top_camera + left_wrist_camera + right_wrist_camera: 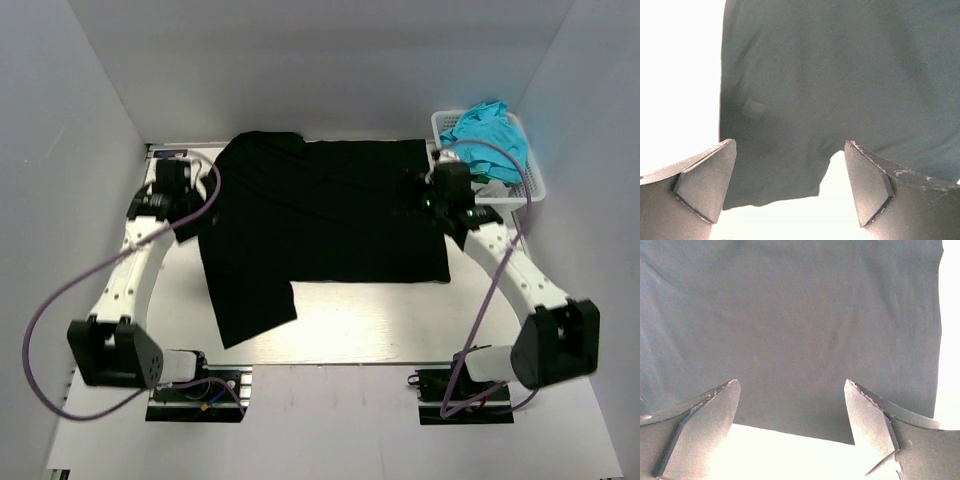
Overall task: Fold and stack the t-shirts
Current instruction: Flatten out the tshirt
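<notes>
— Well, where's the black t-shirt (320,215)?
— Spread flat on the table (400,320). I see a bare strip before its near edge, and 1 flap reaches nearer on the left.
— Claws?
— Left gripper (790,185) and right gripper (790,425) both gape wide over its side edges, holding nothing. A teal shirt (487,128) fills the basket (533,183) at far right.

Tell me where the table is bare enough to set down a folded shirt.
Free: the near strip of table, between the hem of the black shirt, its flap at left and the right arm. Crowded: the far half under the shirt, and the basket holding teal cloth.
</notes>
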### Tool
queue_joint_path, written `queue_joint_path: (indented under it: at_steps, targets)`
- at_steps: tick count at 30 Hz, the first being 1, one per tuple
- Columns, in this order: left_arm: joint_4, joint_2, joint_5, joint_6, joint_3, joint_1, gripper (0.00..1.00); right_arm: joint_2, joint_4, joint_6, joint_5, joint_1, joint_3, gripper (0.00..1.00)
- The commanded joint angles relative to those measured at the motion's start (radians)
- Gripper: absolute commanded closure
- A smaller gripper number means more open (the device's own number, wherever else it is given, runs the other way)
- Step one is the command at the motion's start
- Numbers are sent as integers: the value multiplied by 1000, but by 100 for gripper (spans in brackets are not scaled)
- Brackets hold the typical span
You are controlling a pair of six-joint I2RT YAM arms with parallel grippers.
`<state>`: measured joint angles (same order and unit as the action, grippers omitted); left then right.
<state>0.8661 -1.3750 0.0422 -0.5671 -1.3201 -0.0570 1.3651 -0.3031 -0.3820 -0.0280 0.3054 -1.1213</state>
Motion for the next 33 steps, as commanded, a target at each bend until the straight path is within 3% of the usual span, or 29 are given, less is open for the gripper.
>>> queue_joint_path:
  at_steps: [1,5,10,15,23,27,33]
  targets:
    - [250,167,42,-76,244,-4,1,-95,50,-113,-32,-8,184,10]
    - [306,335,1,-125,433,-4,1,-204,56,-132,-33,-9,287,10]
    - [208,462,-123,-217,655,-4,1,-195,56,-141,-17,-8,325,10]
    - [189,527,-148,-270,719,-14,1,-149,50,-149,8,-12,331,10]
    - [221,441,-61,-415,713,-23,1,-95,87,-166,66,-14,334,10]
    - [116,413,-84,-477,800,-44,1,-78,87,-158,63,-17,319,10]
    - [94,340,-53,-516,815,-82,1,-63,71,-120,33,-28,281,10]
